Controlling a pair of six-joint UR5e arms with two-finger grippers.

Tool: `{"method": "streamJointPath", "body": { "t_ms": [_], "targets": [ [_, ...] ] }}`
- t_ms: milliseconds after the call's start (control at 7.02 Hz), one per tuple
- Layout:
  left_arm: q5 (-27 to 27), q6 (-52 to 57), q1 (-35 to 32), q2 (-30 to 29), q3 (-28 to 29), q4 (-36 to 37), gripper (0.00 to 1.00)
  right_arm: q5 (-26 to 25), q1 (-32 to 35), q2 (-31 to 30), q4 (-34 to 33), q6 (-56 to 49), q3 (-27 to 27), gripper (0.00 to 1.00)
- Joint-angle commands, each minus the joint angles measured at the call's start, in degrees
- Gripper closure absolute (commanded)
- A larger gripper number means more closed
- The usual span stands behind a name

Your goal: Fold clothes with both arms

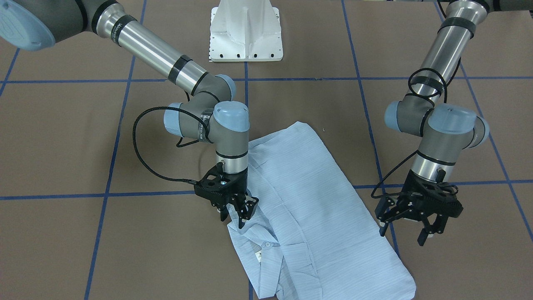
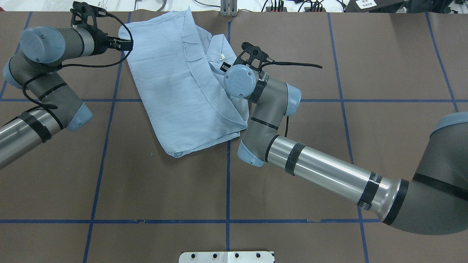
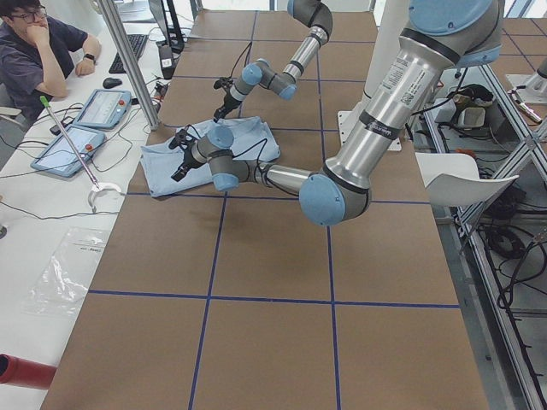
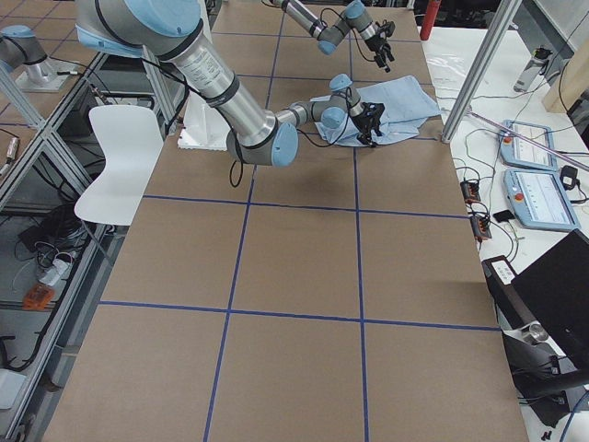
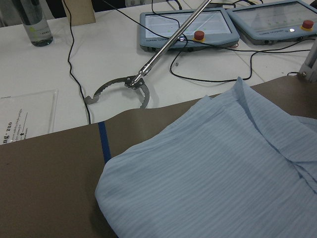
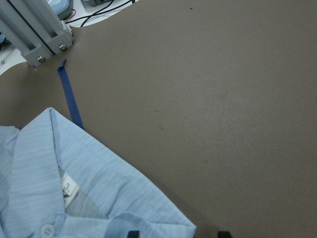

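Observation:
The pale-blue striped shirt (image 1: 308,196) lies roughly folded on the brown table, collar and white label toward the operators' side. It also shows in the overhead view (image 2: 175,84) and both wrist views (image 5: 223,173) (image 6: 74,168). My right gripper (image 1: 235,216) points down at the collar edge. In its wrist view both fingertips stand apart, open, with the collar's edge reaching in by one of them. My left gripper (image 1: 402,235) is open and empty, low over the table just beside the shirt's opposite edge (image 2: 128,44).
The white pedestal base (image 1: 245,33) stands at the robot's side. Past the table's far edge are teach pendants (image 5: 183,25), a metal grabber tool (image 5: 133,84), cables and an aluminium post (image 6: 39,34). A seated operator (image 3: 34,43) is there.

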Motion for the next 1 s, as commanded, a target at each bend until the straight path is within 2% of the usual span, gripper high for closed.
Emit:
{"method": "streamJointPath", "body": {
  "t_ms": [0, 285, 428, 570, 855],
  "targets": [
    [-0.09, 0.00, -0.08, 0.09, -0.03, -0.02, 0.00, 0.00, -0.21, 0.55, 0.01, 0.00, -0.11, 0.76],
    [-0.09, 0.00, 0.01, 0.18, -0.03, -0.02, 0.00, 0.00, -0.47, 0.64, -0.08, 0.00, -0.02, 1.00],
    [-0.09, 0.00, 0.01, 0.18, -0.12, -0.02, 0.00, 0.00, -0.56, 0.64, -0.17, -0.09, 1.03, 1.00],
    [-0.09, 0.00, 0.01, 0.09, -0.12, -0.02, 0.00, -0.09, -1.00, -0.41, -0.60, 0.00, 5.04, 1.00],
    [-0.09, 0.00, 0.01, 0.18, -0.12, -0.02, 0.00, -0.09, -3.09, -9.42, -6.03, 0.00, 21.25, 1.00]
  ]
}}
